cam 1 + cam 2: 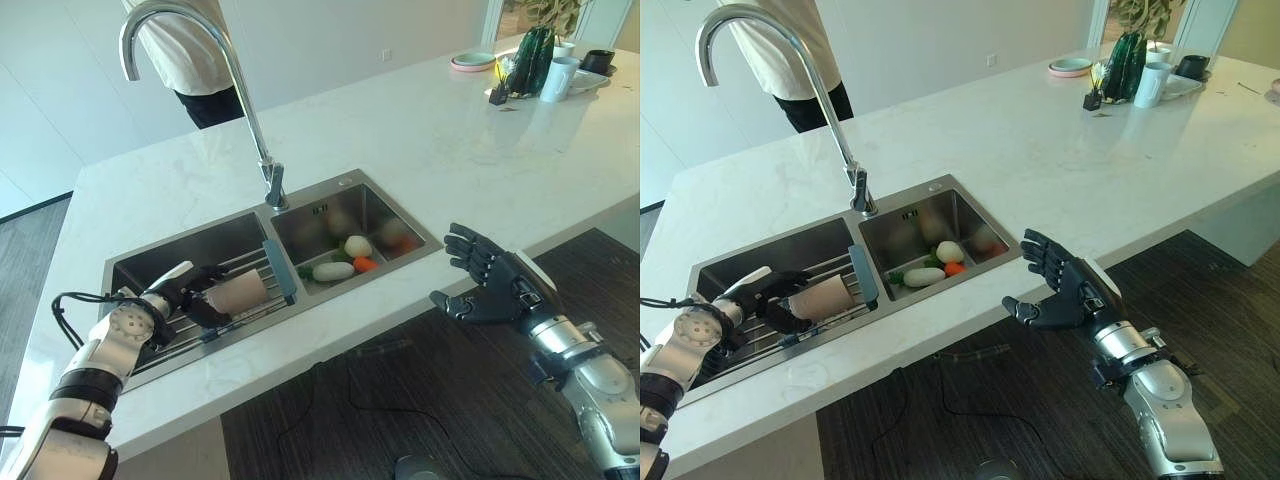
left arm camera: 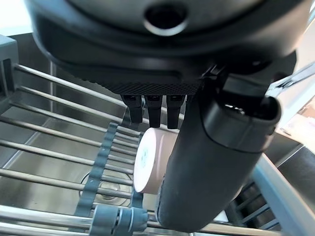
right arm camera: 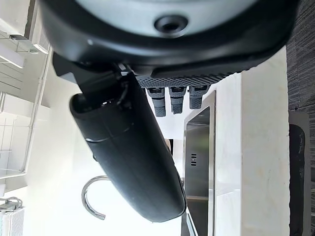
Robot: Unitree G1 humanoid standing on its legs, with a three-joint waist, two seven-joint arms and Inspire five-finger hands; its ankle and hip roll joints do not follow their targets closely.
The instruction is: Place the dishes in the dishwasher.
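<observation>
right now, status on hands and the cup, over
Left hand open at the tan cup, which lies on its side on the sink rack. Right hand open, held off the counter edge. Vegetables in the right basin.

Left hand [image 1: 185, 292] spread open, right hand [image 1: 493, 283] spread open, raised

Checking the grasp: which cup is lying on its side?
The tan cup on the sink rack, at the open left hand; the white cup stands upright on the far counter.
</observation>
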